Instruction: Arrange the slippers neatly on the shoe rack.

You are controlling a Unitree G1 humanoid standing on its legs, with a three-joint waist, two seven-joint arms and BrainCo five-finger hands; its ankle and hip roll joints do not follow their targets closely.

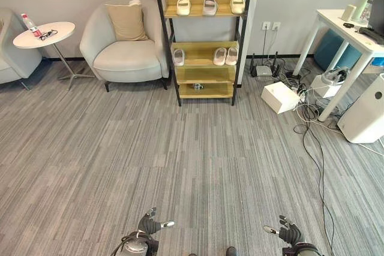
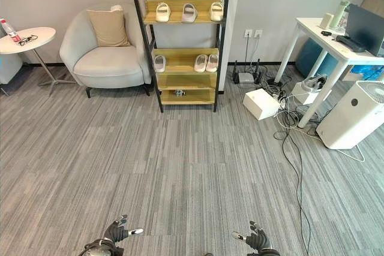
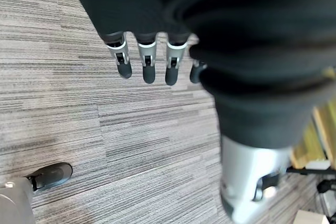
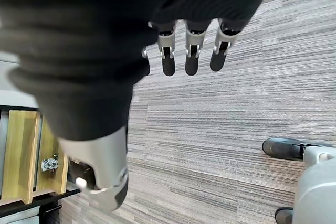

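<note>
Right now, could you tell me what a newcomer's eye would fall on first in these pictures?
The shoe rack against the far wall draws the eye first, with three pale slippers on its top shelf and three more on the shelf below. Beside it stands a light armchair with a beige cushion. Near the camera, the left hand and right hand hang open over grey carpet, holding nothing.

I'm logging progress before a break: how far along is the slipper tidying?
Looks largely done: three slippers sit on the shoe rack's top shelf, and three more slippers on the shelf below, none lying on the floor. Nothing is in hand: the left hand and right hand are open. The lower row is unevenly spaced, so perhaps straightening remains.
</note>
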